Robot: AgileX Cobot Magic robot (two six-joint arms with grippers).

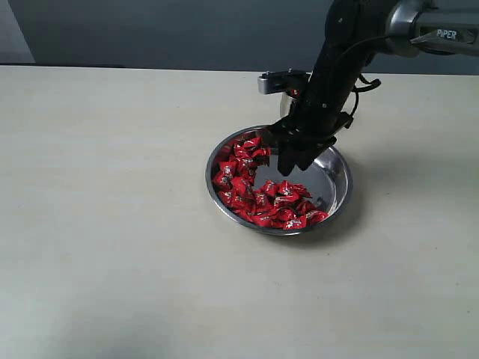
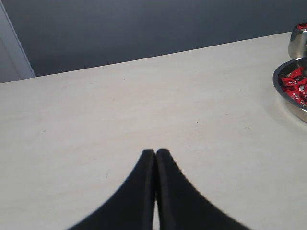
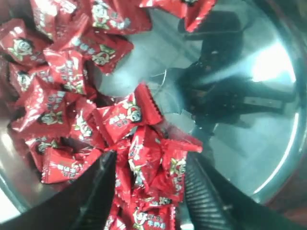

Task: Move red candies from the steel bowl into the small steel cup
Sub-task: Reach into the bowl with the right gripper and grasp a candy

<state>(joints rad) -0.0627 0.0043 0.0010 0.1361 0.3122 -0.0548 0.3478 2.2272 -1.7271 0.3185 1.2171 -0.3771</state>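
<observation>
Your right gripper (image 3: 151,191) hangs above the wide, shallow, mirror-bright steel bowl (image 1: 338,183). Its jaws are spread apart, with several of the small, crinkly red-wrapped candies (image 1: 258,200) lying below them and none clamped. In the exterior view the candies heap along the bowl's left and near sides, with bare steel on the right. The small rounded steel cup (image 2: 298,47) stands just beside the bowl, red showing at its mouth. Your left gripper (image 2: 155,154) hovers over the pale bench (image 1: 112,224), well apart from the bowl, jaws pressed together on nothing.
</observation>
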